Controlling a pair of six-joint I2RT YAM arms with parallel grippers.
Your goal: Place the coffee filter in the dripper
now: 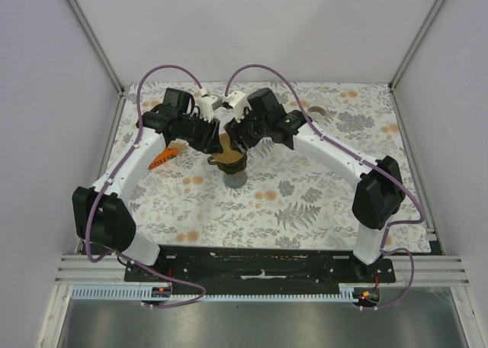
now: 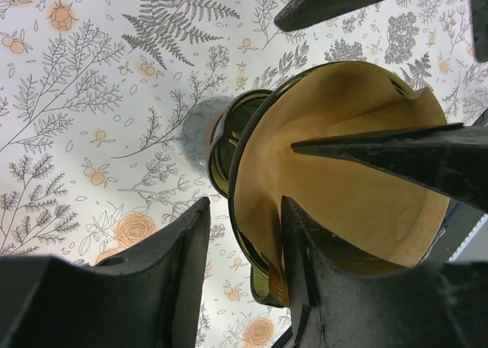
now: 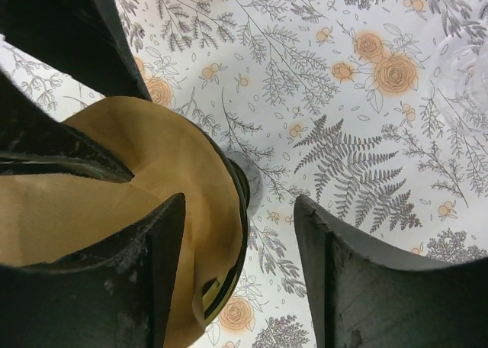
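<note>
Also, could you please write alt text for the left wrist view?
A brown paper filter sits inside the green dripper over a floral tablecloth. The open left claw straddles its near rim; the right claw straddles the opposite rim.

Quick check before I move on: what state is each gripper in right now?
Left gripper: open, straddling the dripper rim, holding nothing.
Right gripper: open, straddling the filter edge, holding nothing.

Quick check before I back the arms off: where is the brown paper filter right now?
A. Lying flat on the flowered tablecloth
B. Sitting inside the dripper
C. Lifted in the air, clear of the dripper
B: both wrist views show the filter opened out inside the dripper, its edge following the green glass rim.
</note>
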